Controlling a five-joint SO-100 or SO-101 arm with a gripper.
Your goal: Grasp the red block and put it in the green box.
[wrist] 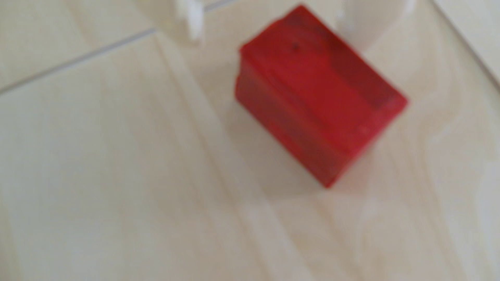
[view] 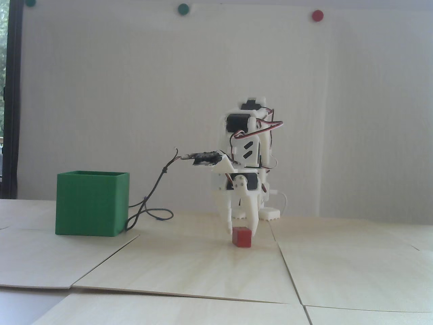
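Observation:
The red block (view: 242, 237) lies on the pale wooden table (view: 189, 267), right of centre in the fixed view. My white gripper (view: 241, 231) points straight down over it, mostly closed, with one fingertip on each side of the block's top. In the blurred wrist view the red block (wrist: 319, 92) fills the upper right, and my gripper (wrist: 276, 29) shows as two white fingers (wrist: 193, 24) at the top edge. The left one stands clear of the block and the right one is close against it. The green box (view: 91, 207) stands on the table far to the left of the block.
A dark cable (view: 149, 203) hangs from the wrist camera and loops on the table beside the green box. Round magnets, green (view: 183, 8) and red (view: 317, 15), stick to the white wall behind. Seams between boards cross the table.

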